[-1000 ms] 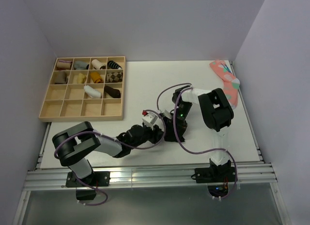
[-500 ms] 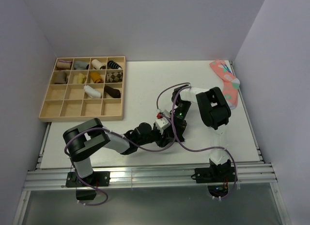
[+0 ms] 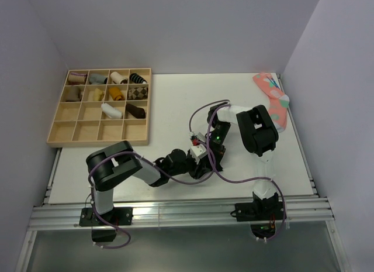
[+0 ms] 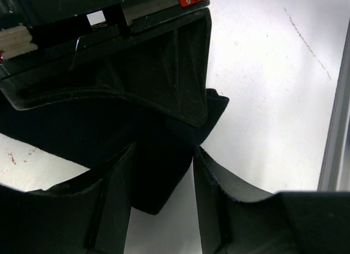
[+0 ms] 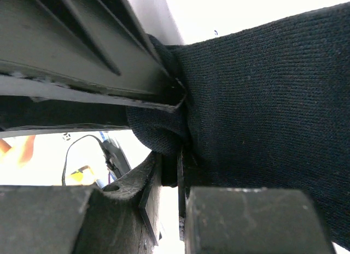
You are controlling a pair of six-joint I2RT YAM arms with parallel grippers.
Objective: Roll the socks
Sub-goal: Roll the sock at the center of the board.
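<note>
On the white table, the right gripper pinches the black sock tight between its fingers, while the left gripper straddles a fold lying between its own, squeezing or loose I cannot tell.

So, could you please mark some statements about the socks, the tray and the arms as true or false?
1. The pink sock lies in the tray. False: it lies on the table, far right.
2. The right fingers pinch the black sock. True.
3. The tray's nearest row holds no socks. True.
4. The left arm and right arm are far apart. False: they meet at the black sock.
</note>
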